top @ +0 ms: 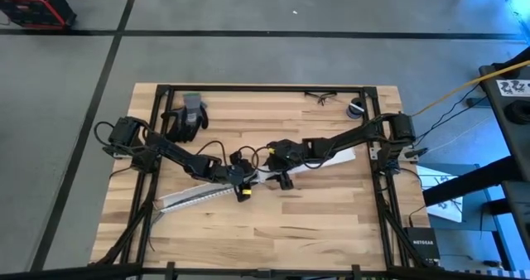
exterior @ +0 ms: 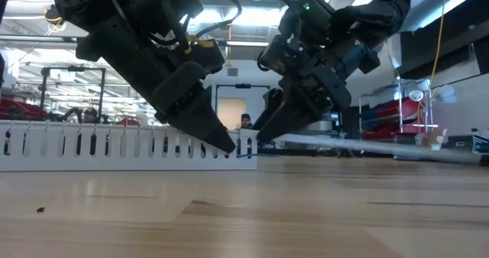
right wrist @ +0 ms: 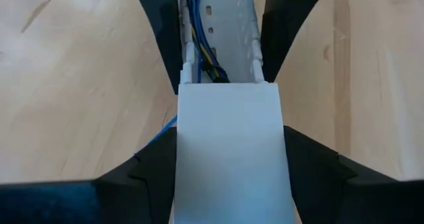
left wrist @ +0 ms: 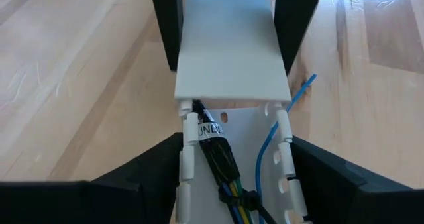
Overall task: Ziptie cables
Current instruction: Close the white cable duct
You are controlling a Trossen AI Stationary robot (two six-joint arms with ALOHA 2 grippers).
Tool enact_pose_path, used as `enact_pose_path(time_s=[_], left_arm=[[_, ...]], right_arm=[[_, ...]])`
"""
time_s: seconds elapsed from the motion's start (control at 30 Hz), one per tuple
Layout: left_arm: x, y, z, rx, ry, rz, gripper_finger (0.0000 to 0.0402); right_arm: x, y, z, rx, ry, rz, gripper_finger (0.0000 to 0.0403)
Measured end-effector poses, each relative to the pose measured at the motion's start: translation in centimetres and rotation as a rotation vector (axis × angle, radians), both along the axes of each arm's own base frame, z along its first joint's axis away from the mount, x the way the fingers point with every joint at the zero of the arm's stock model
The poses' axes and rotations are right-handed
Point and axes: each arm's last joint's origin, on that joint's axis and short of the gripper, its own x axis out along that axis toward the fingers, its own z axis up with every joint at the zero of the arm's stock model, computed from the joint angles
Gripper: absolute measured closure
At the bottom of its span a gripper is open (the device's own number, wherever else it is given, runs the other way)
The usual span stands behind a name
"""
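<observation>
Both claws meet at the middle of the wooden surface point(top: 273, 222), straddling the white slotted channel point(top: 195, 197). The left claw point(left wrist: 232, 168) stands wide, a finger on each side of the channel; the right claw point(right wrist: 225, 164) stands equally wide over the flat white cover point(right wrist: 228, 151). The cables point(left wrist: 222, 161), a dark bundle with blue and yellow strands already tied, lie inside the channel just short of the cover. To do this well, keep both claws centred on the channel, press evenly, and tuck the stray blue wire point(left wrist: 271, 134) inside first.
</observation>
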Motion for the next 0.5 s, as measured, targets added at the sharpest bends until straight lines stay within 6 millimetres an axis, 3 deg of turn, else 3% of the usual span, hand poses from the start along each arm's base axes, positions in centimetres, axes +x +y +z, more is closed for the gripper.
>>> enact_pose_path(time_s=[0.5], left_arm=[[0.0, 0.0, 0.0, -0.001, 0.001, -0.002, 0.0163]], right_arm=[[2.6, 0.2, 0.0, 0.058, 0.038, 0.036, 0.0180]])
